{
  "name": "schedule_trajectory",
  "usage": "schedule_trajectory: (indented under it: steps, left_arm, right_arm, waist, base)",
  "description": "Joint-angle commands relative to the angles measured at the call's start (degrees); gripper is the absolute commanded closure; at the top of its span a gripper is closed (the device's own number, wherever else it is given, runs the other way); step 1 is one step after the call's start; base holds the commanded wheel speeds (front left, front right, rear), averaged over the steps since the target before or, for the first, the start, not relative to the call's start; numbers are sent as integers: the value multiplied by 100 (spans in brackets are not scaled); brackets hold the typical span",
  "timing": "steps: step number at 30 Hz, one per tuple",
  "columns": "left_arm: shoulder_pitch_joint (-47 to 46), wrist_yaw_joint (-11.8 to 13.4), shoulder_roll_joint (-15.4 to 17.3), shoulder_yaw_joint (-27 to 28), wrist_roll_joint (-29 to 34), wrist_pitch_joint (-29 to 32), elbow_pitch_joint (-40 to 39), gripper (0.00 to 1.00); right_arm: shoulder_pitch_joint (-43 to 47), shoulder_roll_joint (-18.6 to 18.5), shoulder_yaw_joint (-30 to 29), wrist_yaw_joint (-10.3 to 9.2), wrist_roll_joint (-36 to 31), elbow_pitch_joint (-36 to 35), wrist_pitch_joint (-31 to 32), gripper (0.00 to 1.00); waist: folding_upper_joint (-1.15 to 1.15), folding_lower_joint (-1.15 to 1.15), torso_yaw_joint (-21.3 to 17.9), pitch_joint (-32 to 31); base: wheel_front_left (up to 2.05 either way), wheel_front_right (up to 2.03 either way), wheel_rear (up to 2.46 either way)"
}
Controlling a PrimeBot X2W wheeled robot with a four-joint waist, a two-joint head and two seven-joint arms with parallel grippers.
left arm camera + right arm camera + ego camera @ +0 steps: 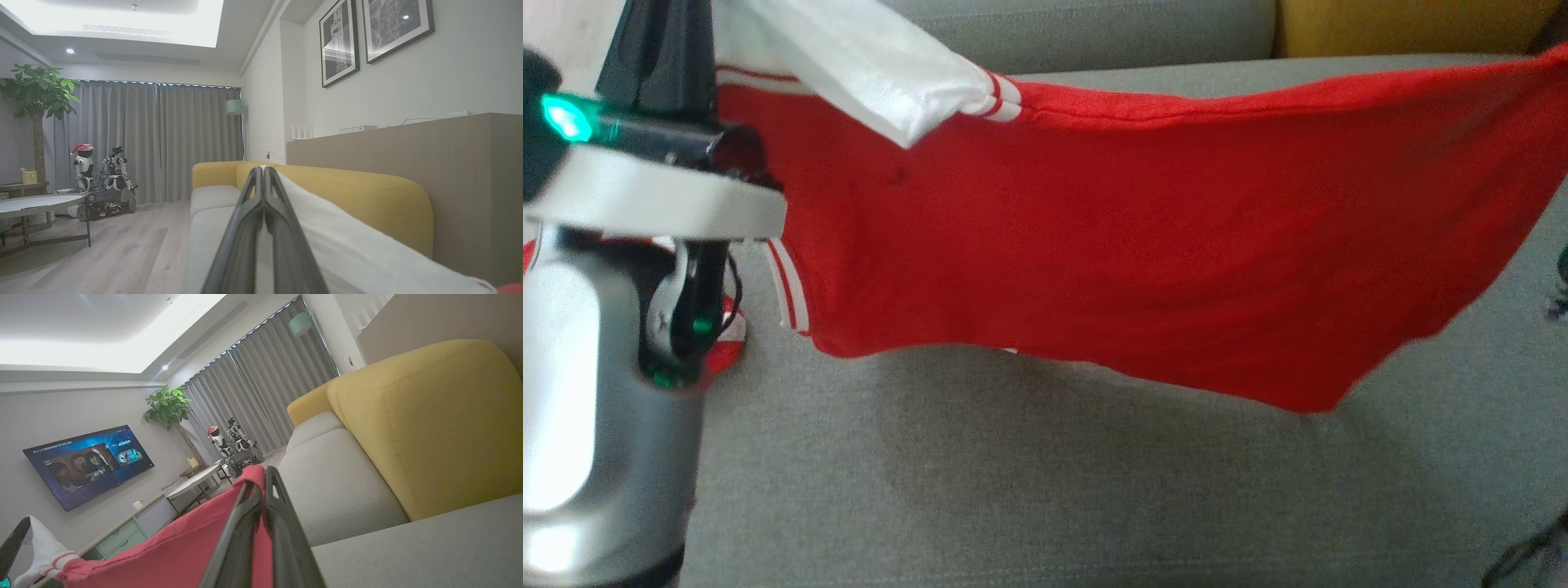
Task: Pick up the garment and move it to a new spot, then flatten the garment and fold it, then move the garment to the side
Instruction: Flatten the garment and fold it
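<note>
The red cloth garment with white sleeves [1143, 245] is held off the grey fabric sofa seat [1013, 506]. It is stretched across the head view from 10 o'clock to 3 o'clock, with its lowest hem corner hanging toward 5 o'clock, near the cushion.

The left tool [264, 169] is clamped tight on the white sleeve [347, 245]. The right tool [263, 473] is pinched onto a red edge at the opposite end. No gap is seen between the fingers of either.

The carry to a new spot is judged to be the step in hand, with flattening to follow. For a good result, both grips should be held firm and the top edge drawn taut and level, so that the cloth is not allowed to bunch.

The hanging hem should be touched down first, toward 6 o'clock. The top edge should then be drawn away toward the yellow upholstered backrest [1405, 24] at 12 o'clock, so that the body is laid out without creases.

The sleeve, seen doubled over the top edge at 11 o'clock in the head view, is likely to land folded and should be watched.
</note>
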Motion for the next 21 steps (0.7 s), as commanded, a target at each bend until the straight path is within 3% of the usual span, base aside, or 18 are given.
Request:
schedule_trajectory:
  steps: [1,10,15,21]
  left_arm:
    - [-548,-75,142,164,-55,35,-44,100]
    - [-2338,-503,70,34,-182,-216,1595,100]
    - [-3801,-675,95,-66,7,-817,3011,100]
    - [-5077,-655,29,-70,205,-1347,4636,100]
  right_arm:
    - [-469,25,132,-4,12,-92,8,100]
    - [-2482,-45,331,-4,-255,1176,-312,100]
    - [-4213,-38,490,-4,-717,2666,-997,100]
    - [-5786,71,957,-4,-1166,4766,-2304,100]
  waist:
    - [0,0,-4,99]
    - [0,0,-71,806]
    - [0,0,-173,1196]
    - [0,0,-288,1246]
  base:
    - [0,0,0]
    - [0,0,0]
    - [0,0,0]
    - [0,0,0]
